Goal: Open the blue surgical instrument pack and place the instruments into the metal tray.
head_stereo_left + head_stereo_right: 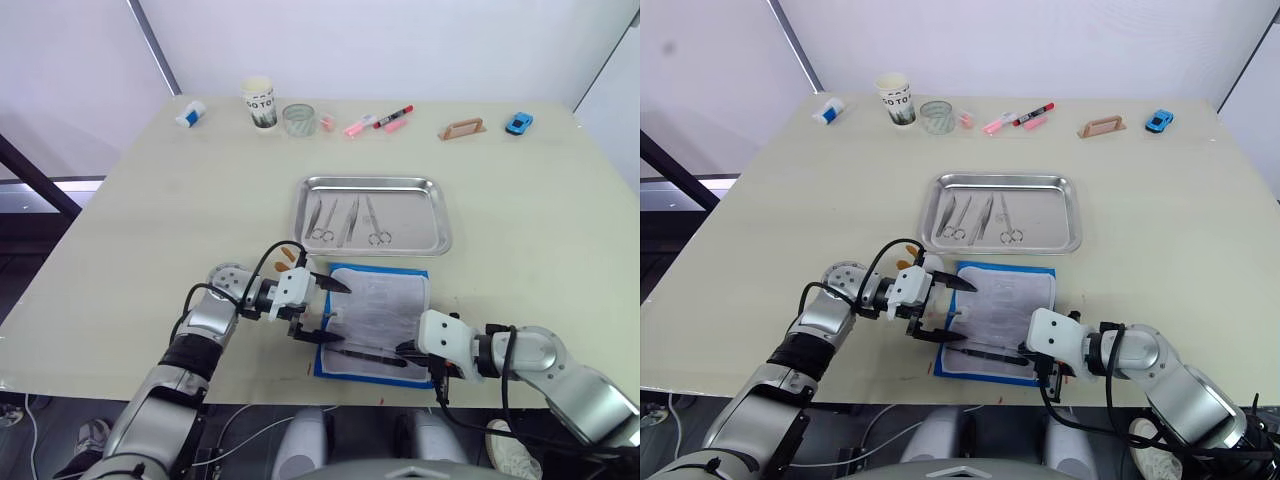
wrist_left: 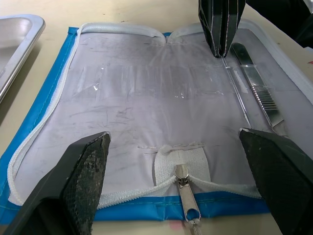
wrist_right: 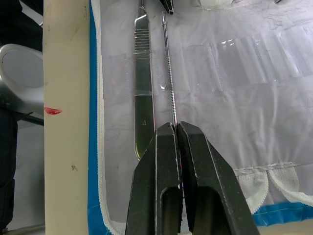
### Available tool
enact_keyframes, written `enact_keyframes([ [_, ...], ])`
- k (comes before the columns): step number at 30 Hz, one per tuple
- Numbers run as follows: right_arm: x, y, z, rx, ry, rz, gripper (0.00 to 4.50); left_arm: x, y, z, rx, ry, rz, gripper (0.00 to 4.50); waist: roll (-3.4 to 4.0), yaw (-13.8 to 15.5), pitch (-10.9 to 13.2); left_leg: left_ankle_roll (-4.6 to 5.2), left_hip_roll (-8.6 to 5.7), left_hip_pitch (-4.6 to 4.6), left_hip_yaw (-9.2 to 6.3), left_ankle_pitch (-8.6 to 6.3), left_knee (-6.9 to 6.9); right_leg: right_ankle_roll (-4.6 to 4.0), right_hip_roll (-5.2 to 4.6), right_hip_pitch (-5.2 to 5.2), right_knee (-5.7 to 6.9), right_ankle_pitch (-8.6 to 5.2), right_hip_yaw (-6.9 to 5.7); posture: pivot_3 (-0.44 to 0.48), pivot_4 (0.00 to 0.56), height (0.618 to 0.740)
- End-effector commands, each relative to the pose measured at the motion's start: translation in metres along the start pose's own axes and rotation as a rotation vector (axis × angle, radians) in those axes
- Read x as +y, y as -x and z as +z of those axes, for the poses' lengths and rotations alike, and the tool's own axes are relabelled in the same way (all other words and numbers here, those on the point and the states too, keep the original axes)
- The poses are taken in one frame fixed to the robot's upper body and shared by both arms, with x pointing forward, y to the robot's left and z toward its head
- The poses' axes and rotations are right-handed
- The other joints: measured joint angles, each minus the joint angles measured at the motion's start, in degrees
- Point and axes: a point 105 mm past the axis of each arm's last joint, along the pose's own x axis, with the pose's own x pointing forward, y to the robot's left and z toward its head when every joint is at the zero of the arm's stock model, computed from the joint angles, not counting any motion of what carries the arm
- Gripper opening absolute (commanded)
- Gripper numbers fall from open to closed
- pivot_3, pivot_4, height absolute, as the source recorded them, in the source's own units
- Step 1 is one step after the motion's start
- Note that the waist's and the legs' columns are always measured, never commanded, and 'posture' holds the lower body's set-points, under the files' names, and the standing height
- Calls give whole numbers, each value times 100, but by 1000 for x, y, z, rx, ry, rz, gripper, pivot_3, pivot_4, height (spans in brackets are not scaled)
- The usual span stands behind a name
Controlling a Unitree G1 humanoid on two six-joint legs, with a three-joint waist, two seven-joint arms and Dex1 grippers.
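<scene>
A test lab: bare white walls, one plain table of props.

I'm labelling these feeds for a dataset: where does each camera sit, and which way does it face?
Left and right eye views: on the head, looking forward and down over both arms at the table, metal tray and open blue pack.
Left wrist view: on the left wrist, looking along its open fingers across the pack lining.
Right wrist view: on the right wrist, looking along the right gripper, shut on a thin probe.
Both wrist views share the probe and a flat handle.
</scene>
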Motion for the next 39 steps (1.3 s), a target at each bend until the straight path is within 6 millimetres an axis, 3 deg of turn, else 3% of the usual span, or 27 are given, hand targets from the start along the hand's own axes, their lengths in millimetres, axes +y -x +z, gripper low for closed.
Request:
enact_keyframes([
  [1,-5,11,-6,64,-25,-2,19,-17,1,-30,87,130,-25,4500,1,0,0,0,0,0,0,0,0,0,0,0,0,0,0,0,150,740],
  [10,-10,23,8,118,-25,-9,19,-18,-1,-30,84,133,-24,4500,4,0,1,0,0,-1,-4,0,1,-2,0,-1,0,1,0,0,150,740],
  [26,-18,50,7,196,-23,-27,19,-18,-2,-31,84,134,-27,4500,8,-2,2,0,0,-2,-5,0,2,-2,-1,-1,0,1,0,0,150,740],
  [33,-28,76,0,222,-45,-48,19,-18,-2,-31,80,134,-23,4500,10,2,2,0,-1,-2,-3,0,2,-2,-3,-1,0,1,0,0,150,740],
  [39,-34,87,6,129,-106,-68,19,-18,-2,-31,79,135,-21,4500,10,1,2,0,-1,-2,-2,0,2,-1,-2,0,0,1,1,0,150,740],
])
